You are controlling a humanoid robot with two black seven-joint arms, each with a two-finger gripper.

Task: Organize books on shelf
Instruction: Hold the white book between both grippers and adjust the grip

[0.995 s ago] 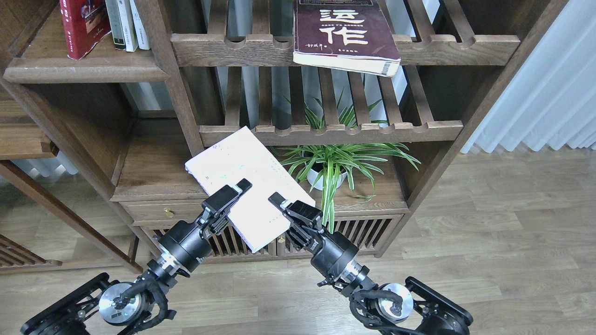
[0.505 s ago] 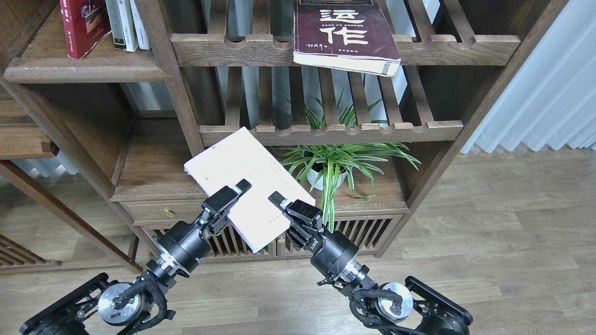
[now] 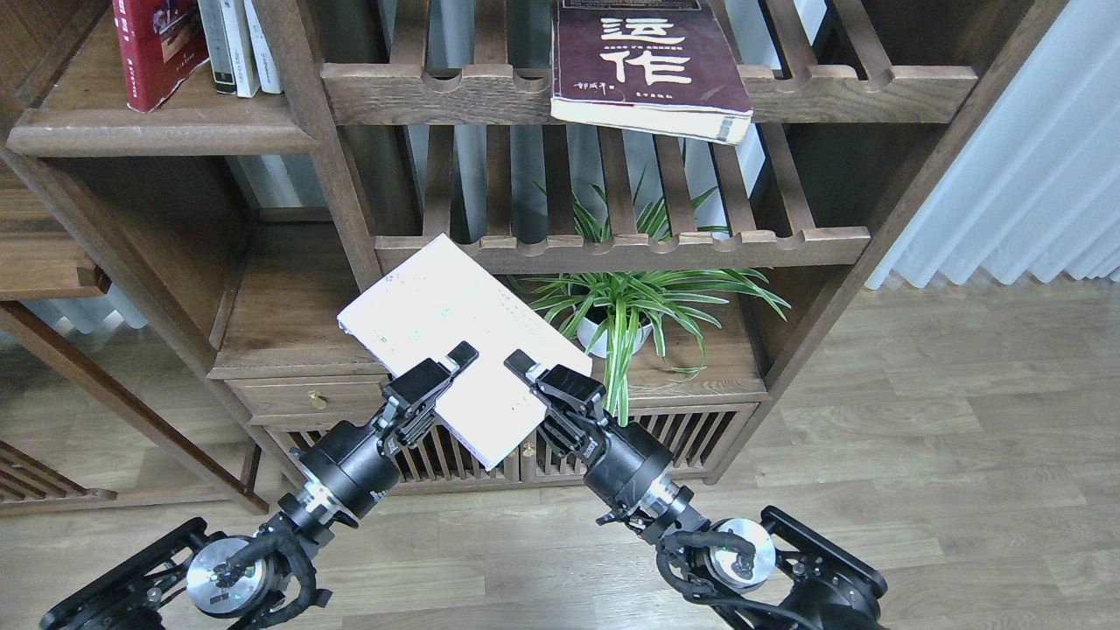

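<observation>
Two bookcase levels run off the top edge, so our plank shelf (image 3: pixel 157 131) shows only its front, with the red book (image 3: pixel 153 48) cropped. Our maroon book (image 3: pixel 647 74) overhangs a slatted rack (image 3: pixel 647 96). Our left gripper (image 3: pixel 437 378) and right gripper (image 3: pixel 538 376) both pinch the pale book (image 3: pixel 446 324), held tilted in the air; lower fingers hidden beneath.

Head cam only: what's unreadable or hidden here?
- Maroon book: top cut by frame edge.
- Red book: top cut off too.
- White book: cover text too small and washed out; underside hidden.
- Left gripper, right gripper: lower fingers hidden under the white book.
</observation>
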